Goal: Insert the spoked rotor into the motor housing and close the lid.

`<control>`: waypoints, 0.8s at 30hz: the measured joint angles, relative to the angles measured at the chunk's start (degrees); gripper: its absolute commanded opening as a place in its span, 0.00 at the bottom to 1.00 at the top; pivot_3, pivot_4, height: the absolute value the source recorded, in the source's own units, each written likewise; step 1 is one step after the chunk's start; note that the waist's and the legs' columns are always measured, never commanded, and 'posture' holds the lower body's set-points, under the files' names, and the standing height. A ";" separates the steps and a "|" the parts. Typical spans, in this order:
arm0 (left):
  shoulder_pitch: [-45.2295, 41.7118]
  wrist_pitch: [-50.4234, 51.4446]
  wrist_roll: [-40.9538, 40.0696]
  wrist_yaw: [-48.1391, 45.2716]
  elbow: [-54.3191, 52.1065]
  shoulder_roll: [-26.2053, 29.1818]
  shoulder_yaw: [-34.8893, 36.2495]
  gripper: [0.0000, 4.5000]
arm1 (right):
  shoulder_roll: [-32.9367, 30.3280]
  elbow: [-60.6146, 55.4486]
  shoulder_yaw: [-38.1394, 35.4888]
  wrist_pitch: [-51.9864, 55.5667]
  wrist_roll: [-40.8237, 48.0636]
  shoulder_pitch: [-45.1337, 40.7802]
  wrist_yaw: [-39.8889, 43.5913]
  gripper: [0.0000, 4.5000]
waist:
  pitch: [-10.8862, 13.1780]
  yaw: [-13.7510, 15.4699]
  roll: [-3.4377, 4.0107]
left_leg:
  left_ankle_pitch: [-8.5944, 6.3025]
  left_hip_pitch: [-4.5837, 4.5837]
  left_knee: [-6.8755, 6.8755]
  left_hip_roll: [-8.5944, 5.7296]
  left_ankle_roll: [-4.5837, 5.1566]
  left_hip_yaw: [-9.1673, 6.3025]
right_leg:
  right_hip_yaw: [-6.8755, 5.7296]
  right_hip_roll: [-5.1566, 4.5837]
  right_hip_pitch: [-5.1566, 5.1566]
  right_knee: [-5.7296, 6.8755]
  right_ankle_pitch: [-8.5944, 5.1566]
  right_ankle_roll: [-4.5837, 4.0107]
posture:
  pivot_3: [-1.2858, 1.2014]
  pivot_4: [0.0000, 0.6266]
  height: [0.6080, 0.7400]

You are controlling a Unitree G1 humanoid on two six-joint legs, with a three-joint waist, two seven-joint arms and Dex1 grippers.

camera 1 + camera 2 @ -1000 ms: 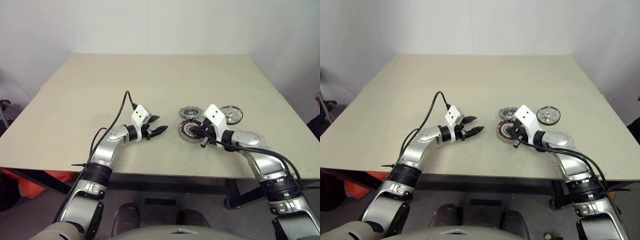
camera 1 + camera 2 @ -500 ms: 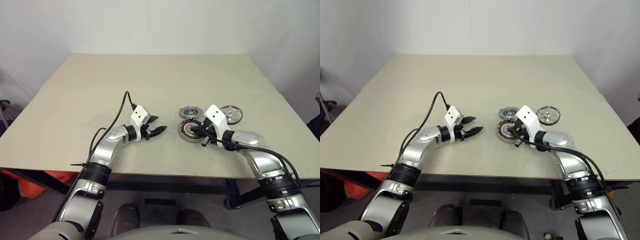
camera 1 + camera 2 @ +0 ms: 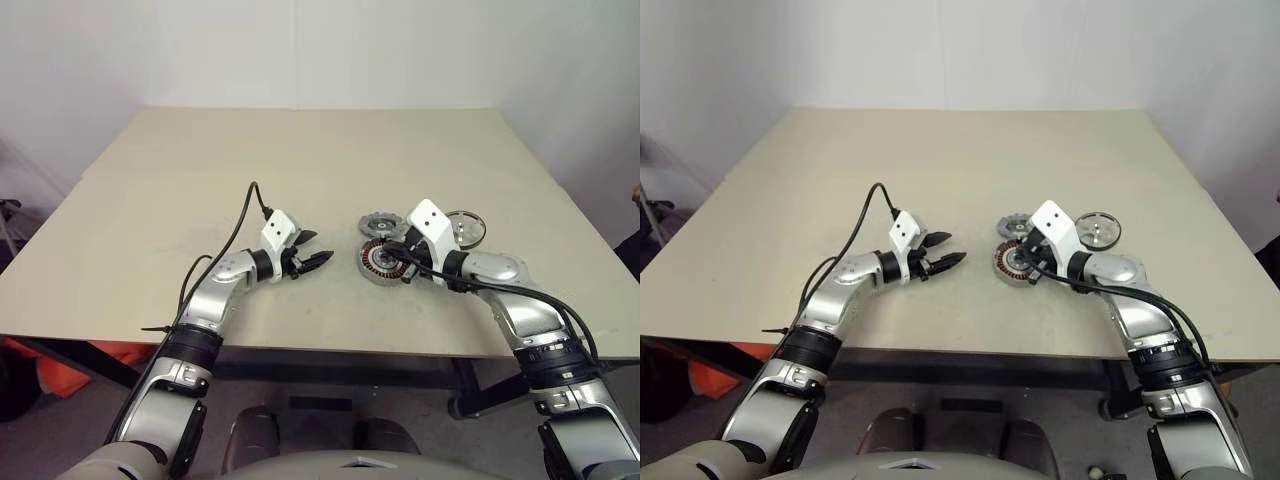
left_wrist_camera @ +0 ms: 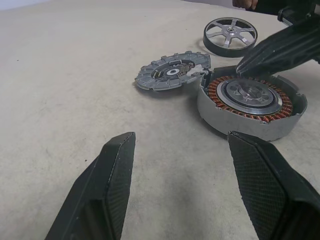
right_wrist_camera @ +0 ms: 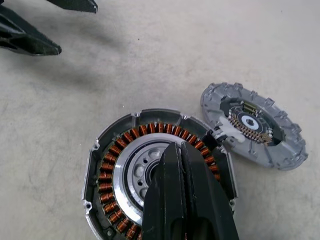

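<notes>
The motor housing [image 3: 376, 263], a round metal ring with copper coils and a silver hub plate in its middle, lies on the table [image 3: 300, 160]. The notched grey lid [image 3: 378, 222] lies flat just beyond it, touching its rim. Off to the right sits the bright spoked rotor [image 3: 467, 226], partly behind my right wrist. My right gripper [image 3: 393, 258] is shut with nothing in it, its tip over the housing's [image 5: 112, 165] middle. My left gripper [image 3: 320, 250] hovers open and empty to the left of the housing [image 4: 235, 125], pointing at it.
The tan table stretches far beyond and to the left of the parts. Its front edge [image 3: 330, 350] runs close below both arms. A black cable [image 3: 240, 225] loops above my left forearm.
My right gripper has crept slightly toward the lid side of the housing, still shut. The left gripper and the three parts have not moved.
</notes>
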 measured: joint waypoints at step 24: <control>-0.57 -0.32 0.01 0.33 0.94 0.38 -0.04 0.69 | 1.50 1.51 -0.43 -0.81 -0.78 -0.98 0.08 0.01 | -0.01 -0.18 0.01 | 0.01 0.03 0.00 0.00 -0.02 0.01 | 0.01 0.00 0.00 0.03 0.00 0.00 | 0.52 0.00 1.00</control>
